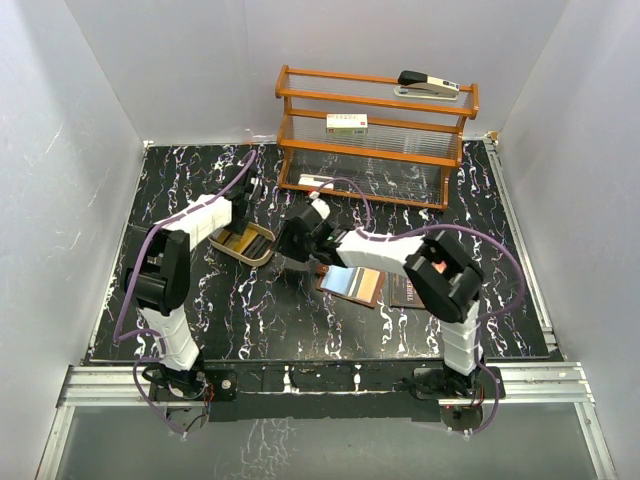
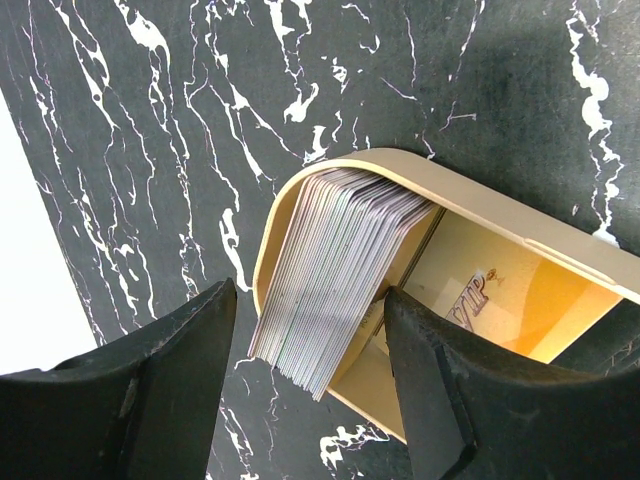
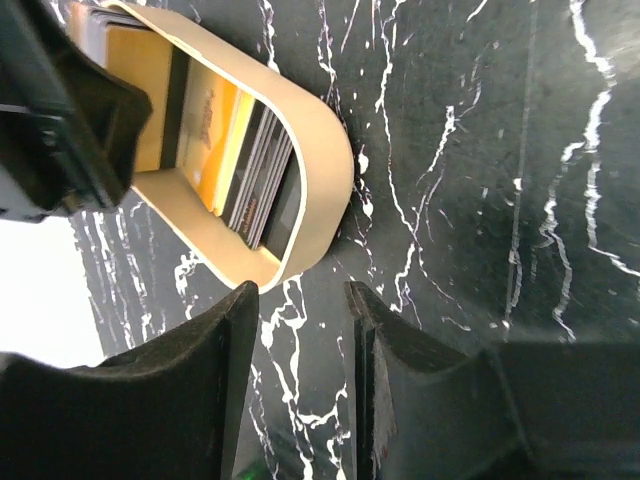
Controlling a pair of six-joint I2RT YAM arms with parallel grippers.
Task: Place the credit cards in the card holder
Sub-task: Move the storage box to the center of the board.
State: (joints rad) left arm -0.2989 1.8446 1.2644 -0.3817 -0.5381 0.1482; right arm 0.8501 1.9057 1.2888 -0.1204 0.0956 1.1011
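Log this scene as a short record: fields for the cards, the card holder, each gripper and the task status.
credit cards: stacked on edge in the tan tray
card holder: the tan tray itself, on the table, partly hidden by the left arm
left gripper: open, card stack between its fingers in the wrist view, not closed on it
right gripper: open, empty, by the tray's rounded end
status: cards already in the holder

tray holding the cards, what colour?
Tan tray, best seen in the left wrist view.
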